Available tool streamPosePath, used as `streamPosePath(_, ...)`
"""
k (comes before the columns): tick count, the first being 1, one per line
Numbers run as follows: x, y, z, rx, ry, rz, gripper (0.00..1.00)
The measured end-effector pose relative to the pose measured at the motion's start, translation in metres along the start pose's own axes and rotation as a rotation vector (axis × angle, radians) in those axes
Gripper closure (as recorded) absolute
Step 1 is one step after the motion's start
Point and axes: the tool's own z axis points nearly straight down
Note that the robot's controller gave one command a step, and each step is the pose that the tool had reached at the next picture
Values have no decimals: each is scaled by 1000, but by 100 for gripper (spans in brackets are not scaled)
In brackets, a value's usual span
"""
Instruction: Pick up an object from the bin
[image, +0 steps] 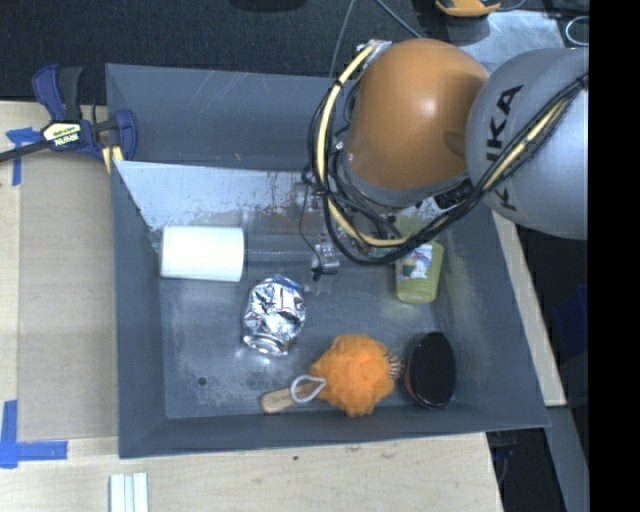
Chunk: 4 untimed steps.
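**Fig. 1. Approach step: gripper low in the bin, nothing yet taken**

The arm enters from the right, and its orange cover (420, 110) and looped cables lie over the upper middle of the grey bin (200, 110). The gripper (325, 260) protrudes below the cover, near the back of the floor. Its tip is largely masked by the wrist, so whether it is spread or pressed together cannot be told. Nothing is seen gripped in it.

Six things lie in the bin, two of them together:

- (a) A white cylinder (203, 253) lies on its side at the left.
- (b) A crumpled foil lump (274, 315) lies just below and left of the gripper, and is the nearest thing to it.
- (c) A yellow-green bottle (418, 272) at the right is partly covered by the cables.
- (d) An orange fluffy pouf lies on top of a brush with a wooden handle, along the front edge.
- (e) A black oval thing (430, 369) lies just beside the brush.

Judged from this layout, the pick is at the positioning stage: no object has been lifted, and all six rest in the bin. The foil lump is the likeliest candidate. The next move would call for centring the gripper over the lump, descending with the jaws wide enough to straddle it, and closing gently, since foil dents and may slip. Clearance from the white cylinder looks adequate.
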Motion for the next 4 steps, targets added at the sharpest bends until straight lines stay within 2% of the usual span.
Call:
streamPosePath(1, -36, -20, 76, 0, 2, -103, 0)
streamPosePath(2, -24, -16, 127, -1, 4, -489, 0)
streamPosePath(3, -22, -88, 177, 0, 5, -599, 0)
streamPosePath(4, -28, -31, 165, 0, -3, -784, 0)
